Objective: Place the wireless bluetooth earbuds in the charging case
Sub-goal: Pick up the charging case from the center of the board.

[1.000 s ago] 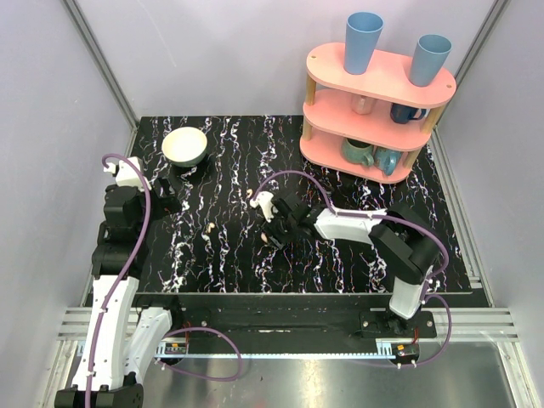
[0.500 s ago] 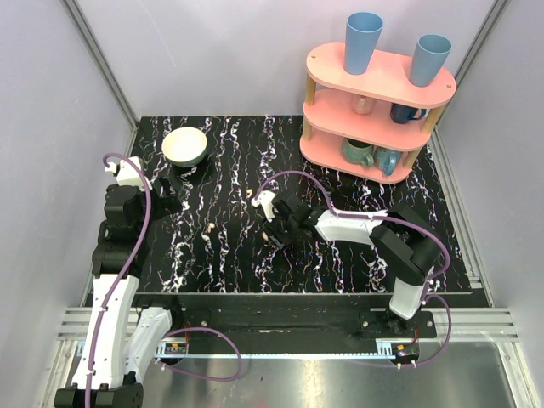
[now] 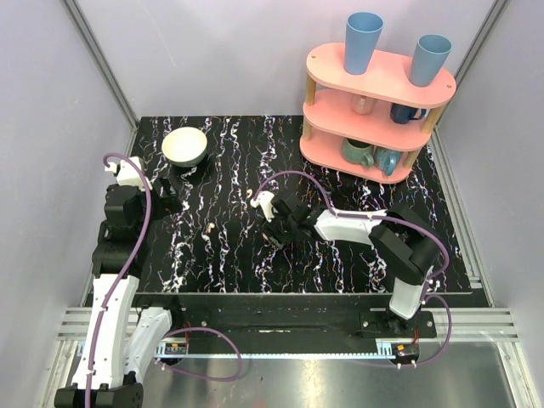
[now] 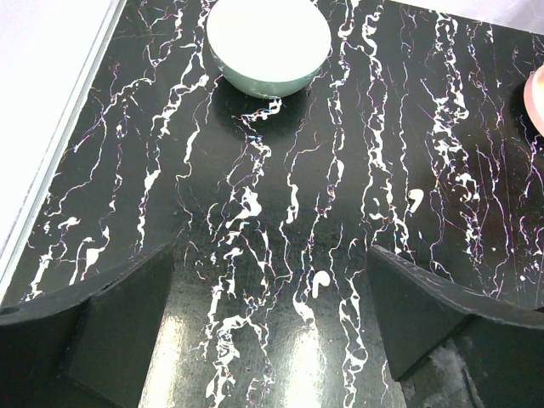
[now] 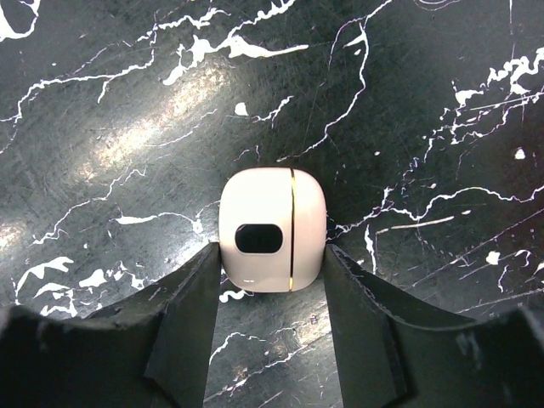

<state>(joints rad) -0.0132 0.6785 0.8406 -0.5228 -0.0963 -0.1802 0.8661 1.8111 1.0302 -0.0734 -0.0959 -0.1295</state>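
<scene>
The right pincer (image 5: 272, 252) is half open. Its fingers touch both sides of the closed charging case (image 5: 272, 217), which sits on the black bench (image 5: 102, 102). The left pincer (image 4: 272, 314) is wide open and holds nothing.

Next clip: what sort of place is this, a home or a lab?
Probably a lab test cell: plain walls and metal framing enclose the table, a left arm and right arm are bolted at its near edge, and a pink shelf holds cups.
</scene>
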